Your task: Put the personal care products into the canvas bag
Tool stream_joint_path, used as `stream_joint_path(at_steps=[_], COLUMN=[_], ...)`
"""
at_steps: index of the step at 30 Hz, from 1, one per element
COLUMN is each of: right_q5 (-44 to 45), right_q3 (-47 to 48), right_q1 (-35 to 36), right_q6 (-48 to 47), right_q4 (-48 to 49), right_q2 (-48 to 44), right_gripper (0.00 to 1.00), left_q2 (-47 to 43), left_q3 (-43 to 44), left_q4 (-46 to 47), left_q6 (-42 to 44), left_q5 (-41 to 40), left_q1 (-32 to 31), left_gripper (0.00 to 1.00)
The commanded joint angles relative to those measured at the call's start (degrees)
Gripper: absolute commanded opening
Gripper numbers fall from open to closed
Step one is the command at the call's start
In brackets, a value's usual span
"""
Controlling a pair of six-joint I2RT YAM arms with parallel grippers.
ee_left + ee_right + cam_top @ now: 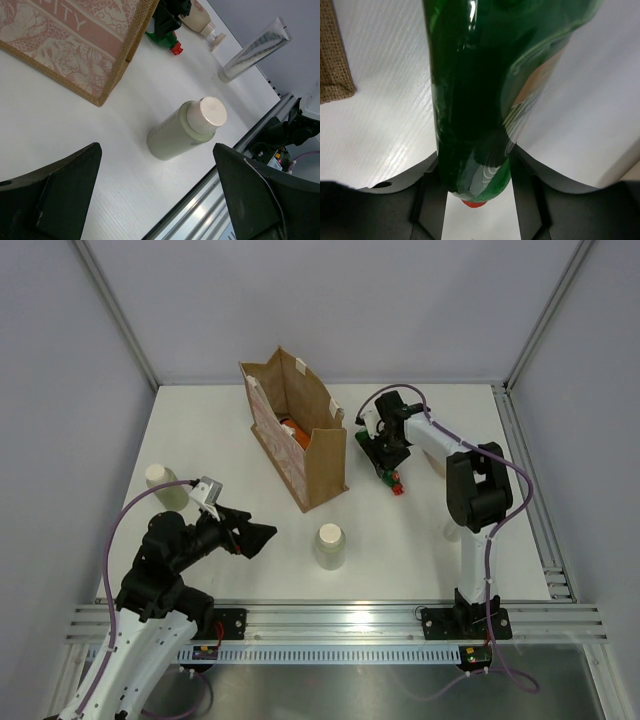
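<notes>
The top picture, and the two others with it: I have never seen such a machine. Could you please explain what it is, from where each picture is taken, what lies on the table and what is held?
This is a robot with a left arm and a right arm, fixed at the near edge of a white table. The top picture looks down from above and behind them. The other two come from a small camera on each wrist.

The left gripper is open and empty, facing a cream bottle. A second cream bottle stands near the table's left edge. The canvas bag stands upright, with something orange inside.

Beside it, the right gripper has a green bottle with a red cap between its fingers. Whether they press it, I cannot tell. The left wrist picture also shows a peach bottle and a clear tube.
</notes>
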Motion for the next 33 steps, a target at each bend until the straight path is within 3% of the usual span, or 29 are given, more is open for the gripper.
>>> stream_joint_path(at_steps=[1, 6, 10, 16, 22, 28, 31, 33], right_q5=[-3.81, -8.82, -5.85, -1.54, -3.02, -3.03, -3.2, -3.99], right_q3=[2.35, 5.07, 5.78, 9.64, 13.33, 17.99, 18.17, 18.52], right_q1=[-1.32, -3.96, -4.32, -4.23, -4.23, -3.18, -2.74, -2.74], right_q6=[0.43, 1.58, 0.96, -1.85, -2.2, -2.12, -2.38, -2.29], right_q4=[-2.14, -4.86, -5.39, -9.17, -9.61, -10.14, -9.61, -9.52], right_q2=[3.82, 4.44, 4.71, 6.63, 9.27, 12.35, 12.88, 13.4], right_gripper=[0.4, 0.32, 0.33, 0.39, 0.56, 0.63, 0.6, 0.5], left_q2=[-0.59, -1.38, -1.47, -1.74, -1.21, -0.86, -0.68, -0.51], left_q3=[1.31, 0.88, 0.87, 0.61, 0.44, 0.44, 0.35, 0.43], left_q4=[1.61, 2.31, 2.49, 3.01, 3.28, 3.37, 3.46, 3.63], left_q6=[0.9, 0.73, 0.73, 0.64, 0.64, 0.81, 0.9, 0.9], left_q5=[0.25, 1.3, 1.83, 2.0, 2.09, 2.18, 2.09, 2.09], left_q1=[0.03, 0.03, 0.03, 0.03, 0.03, 0.03, 0.03, 0.03], left_gripper=[0.99, 0.99, 0.99, 0.99, 0.99, 0.99, 0.99, 0.99])
